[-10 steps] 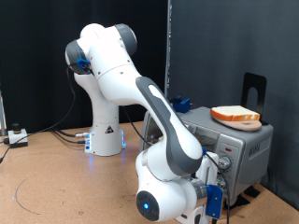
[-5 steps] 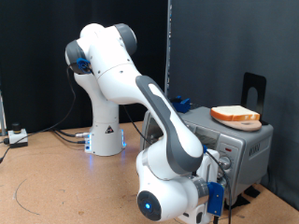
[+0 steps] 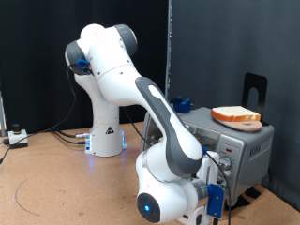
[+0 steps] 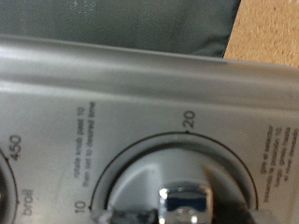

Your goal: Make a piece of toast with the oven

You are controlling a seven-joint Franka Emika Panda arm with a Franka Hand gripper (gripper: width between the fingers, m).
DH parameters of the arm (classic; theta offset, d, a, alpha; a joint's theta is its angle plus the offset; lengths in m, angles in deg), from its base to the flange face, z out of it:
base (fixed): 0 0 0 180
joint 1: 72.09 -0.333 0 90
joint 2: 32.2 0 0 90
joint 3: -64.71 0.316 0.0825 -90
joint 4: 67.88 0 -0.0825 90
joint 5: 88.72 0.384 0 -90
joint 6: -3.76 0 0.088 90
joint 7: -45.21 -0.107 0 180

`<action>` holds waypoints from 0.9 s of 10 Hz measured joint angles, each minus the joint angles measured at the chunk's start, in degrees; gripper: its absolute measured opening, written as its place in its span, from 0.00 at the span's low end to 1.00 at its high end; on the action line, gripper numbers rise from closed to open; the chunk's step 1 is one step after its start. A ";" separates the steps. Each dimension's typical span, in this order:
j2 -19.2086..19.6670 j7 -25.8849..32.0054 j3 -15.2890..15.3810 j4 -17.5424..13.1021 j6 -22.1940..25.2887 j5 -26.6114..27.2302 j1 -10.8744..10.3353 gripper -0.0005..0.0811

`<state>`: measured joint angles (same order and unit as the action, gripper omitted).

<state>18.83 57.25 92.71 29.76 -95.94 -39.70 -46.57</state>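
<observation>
A slice of toast with a pale face and brown crust lies flat on top of the silver oven at the exterior view's right. Only one slice shows. My gripper is low at the exterior view's bottom, pressed close to the oven's knob panel; its fingers are hidden behind the wrist. The wrist view shows the grey panel very close, with a round timer knob marked 10 and 20, and a second dial marked 450 and broil at the edge. No toast shows between the fingers.
The arm's white base stands on the wooden table, with cables beside it. A black stand rises behind the oven and a blue object sits beside it. A black curtain closes the back.
</observation>
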 joint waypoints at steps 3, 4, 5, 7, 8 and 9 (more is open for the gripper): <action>-4.18 17.02 1.68 7.10 -7.96 5.23 2.05 0.12; -5.15 21.83 2.18 9.01 -9.92 7.23 2.68 0.12; -5.68 25.65 2.61 10.25 -11.12 8.72 3.24 0.12; -6.09 29.69 2.74 11.20 -11.89 10.21 3.56 0.12; -6.16 30.68 2.74 11.34 -12.03 10.43 3.57 0.12; -6.19 31.04 2.74 11.42 -12.09 10.55 3.59 0.12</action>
<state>12.64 88.28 95.45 41.17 -108.03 -29.15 -42.98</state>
